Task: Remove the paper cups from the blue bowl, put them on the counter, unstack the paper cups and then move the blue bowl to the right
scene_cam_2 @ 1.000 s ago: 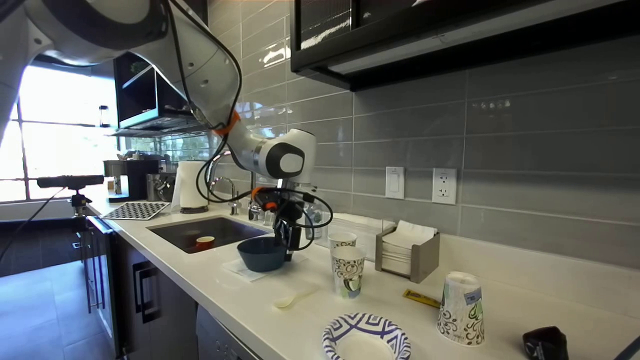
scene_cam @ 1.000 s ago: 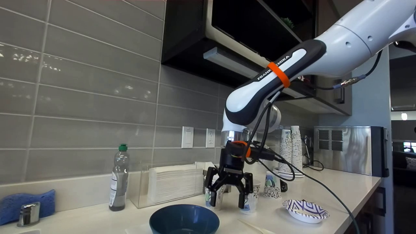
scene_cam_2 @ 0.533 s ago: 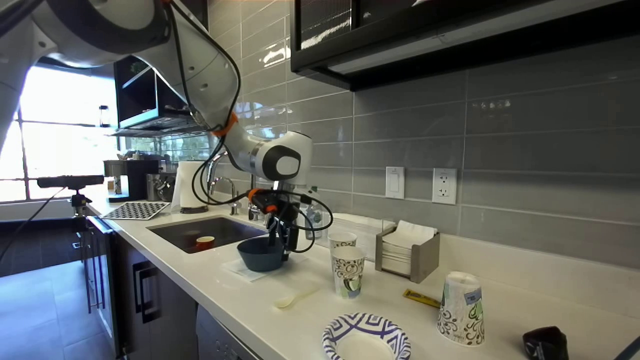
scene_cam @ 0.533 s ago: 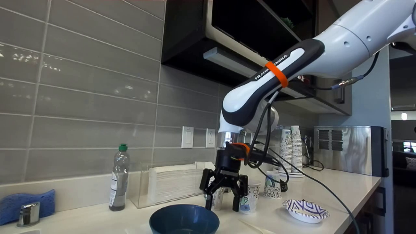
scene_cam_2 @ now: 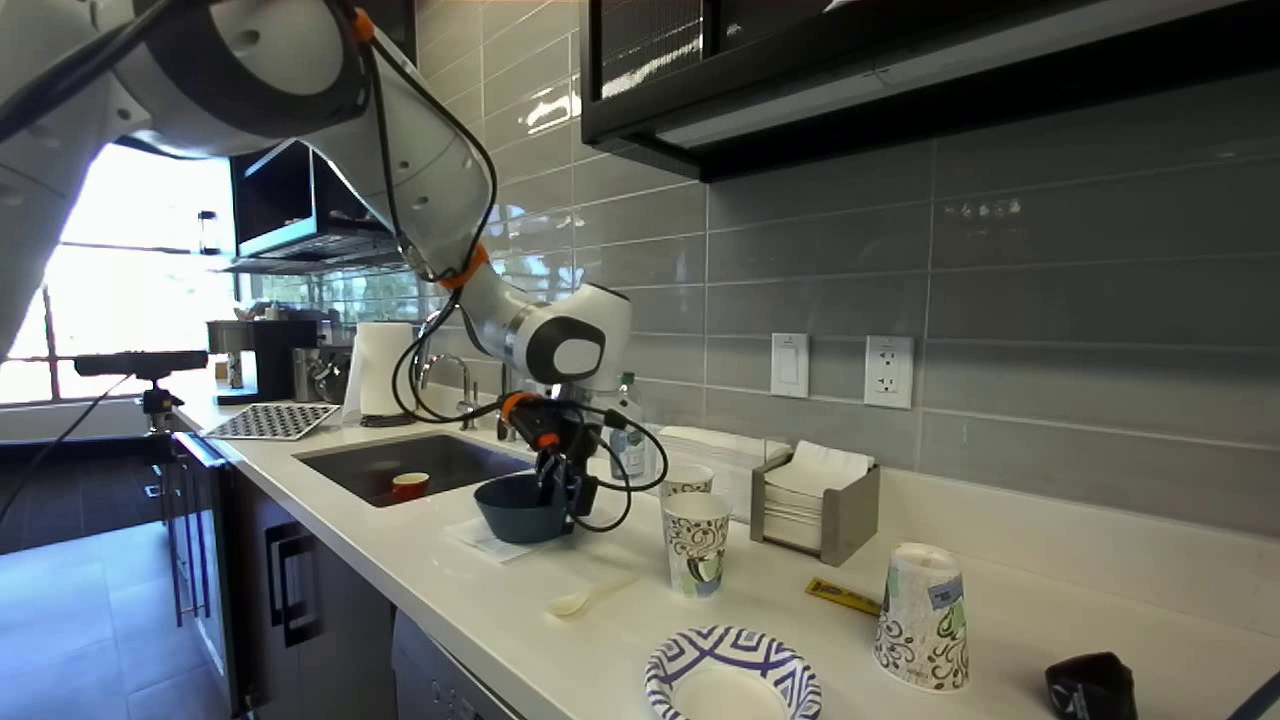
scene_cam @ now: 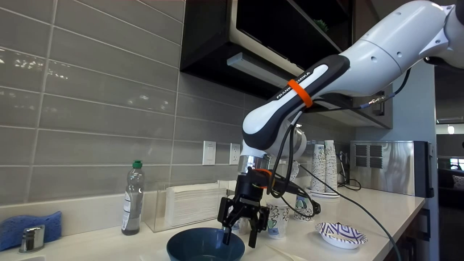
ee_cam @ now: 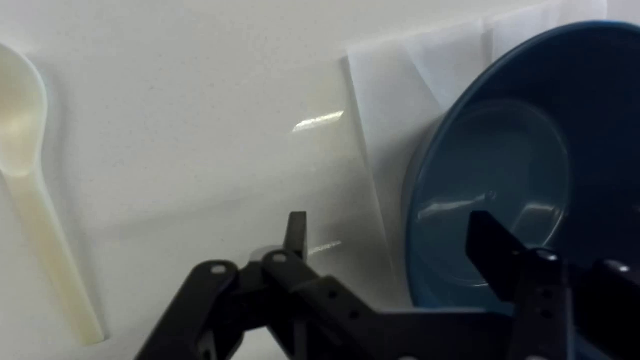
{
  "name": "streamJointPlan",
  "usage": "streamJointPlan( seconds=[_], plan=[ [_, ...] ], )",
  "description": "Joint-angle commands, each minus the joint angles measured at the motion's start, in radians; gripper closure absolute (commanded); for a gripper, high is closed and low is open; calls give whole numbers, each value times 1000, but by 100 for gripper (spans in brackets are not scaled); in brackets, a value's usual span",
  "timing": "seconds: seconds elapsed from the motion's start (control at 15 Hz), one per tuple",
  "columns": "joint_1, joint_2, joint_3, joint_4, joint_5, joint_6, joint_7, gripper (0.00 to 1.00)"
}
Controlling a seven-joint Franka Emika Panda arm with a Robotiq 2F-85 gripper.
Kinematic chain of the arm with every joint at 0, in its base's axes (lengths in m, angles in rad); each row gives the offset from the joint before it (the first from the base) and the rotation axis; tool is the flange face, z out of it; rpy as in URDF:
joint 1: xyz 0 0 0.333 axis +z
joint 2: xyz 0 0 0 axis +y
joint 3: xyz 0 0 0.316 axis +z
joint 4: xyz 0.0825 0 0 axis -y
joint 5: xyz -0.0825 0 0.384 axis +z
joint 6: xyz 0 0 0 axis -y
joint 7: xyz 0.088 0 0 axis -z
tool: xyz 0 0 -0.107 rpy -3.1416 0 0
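The blue bowl [scene_cam: 195, 246] stands on a white napkin [scene_cam_2: 485, 540] on the counter, and its visible inside is empty. It also shows in the wrist view [ee_cam: 505, 165]. My gripper [scene_cam: 239, 242] is open over the bowl's near rim. In the wrist view my gripper [ee_cam: 390, 230] has one finger over the bowl's inside and the other outside, with the rim between them and space on both sides. Two paper cups stand upright close together, a front cup [scene_cam_2: 698, 540] and a rear cup [scene_cam_2: 686, 478]. Another paper cup [scene_cam_2: 922, 620] stands upside down, apart from them.
A pale spoon [ee_cam: 37, 215] lies beside the bowl. A patterned paper plate [scene_cam_2: 735, 680], yellow packet [scene_cam_2: 843, 596] and napkin holder [scene_cam_2: 820, 505] are on the counter. A soap bottle [scene_cam: 133, 203] and clear napkin box [scene_cam: 192, 206] stand by the wall. The sink [scene_cam_2: 420, 465] lies beyond the bowl.
My gripper has moved toward the bowl and down, so that one finger is now over the inside of the rim. It has begun to close. The bowl and cups have not moved.
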Motion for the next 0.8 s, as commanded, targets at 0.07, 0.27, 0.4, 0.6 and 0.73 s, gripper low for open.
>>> streamJointPlan(
  seconds=[0.07, 0.27, 0.4, 0.6, 0.73],
  plan=[
    [-11, 42, 14, 41, 53, 20, -42, 56],
    [-14, 49, 18, 52, 70, 20, -50, 77],
    [-15, 53, 20, 60, 84, 16, -55, 91],
    [-19, 60, 21, 70, 106, 14, -58, 100],
    [-21, 60, 23, 79, 128, 13, -65, 99]
  ],
)
